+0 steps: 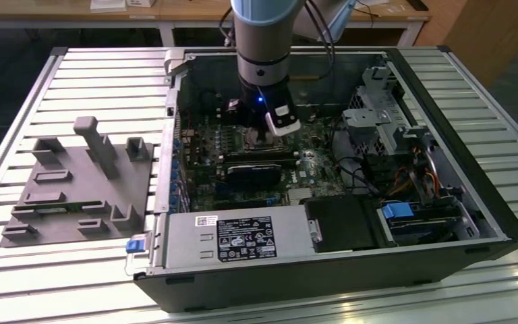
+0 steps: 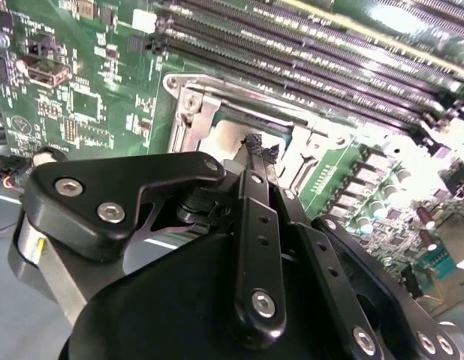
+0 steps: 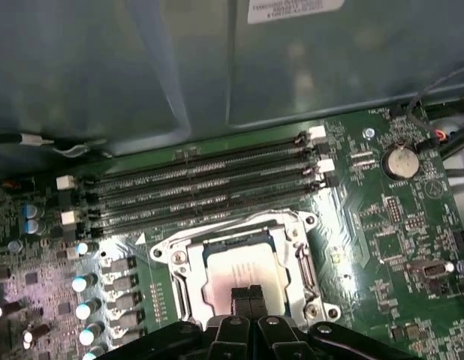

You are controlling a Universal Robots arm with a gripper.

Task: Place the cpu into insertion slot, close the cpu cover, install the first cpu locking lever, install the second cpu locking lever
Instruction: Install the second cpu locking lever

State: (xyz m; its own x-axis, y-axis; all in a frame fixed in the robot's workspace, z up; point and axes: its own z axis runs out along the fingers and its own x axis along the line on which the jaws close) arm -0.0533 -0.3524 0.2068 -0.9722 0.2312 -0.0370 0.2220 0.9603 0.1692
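Your pincer hangs straight above cpu, fingertips pressed together, gripping nothing. Cpu sits flat in insertion slot on motherboard, beside memory slots. Cpu cover looks down around chip; levers' state unclear.

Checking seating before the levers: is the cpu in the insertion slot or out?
In: the cpu lies flat inside the insertion slot, with the gripper fingertips together above it.

- The cpu, silver-topped, lies flat in the insertion slot.
- The cpu cover, a silver frame, lies closed over it.
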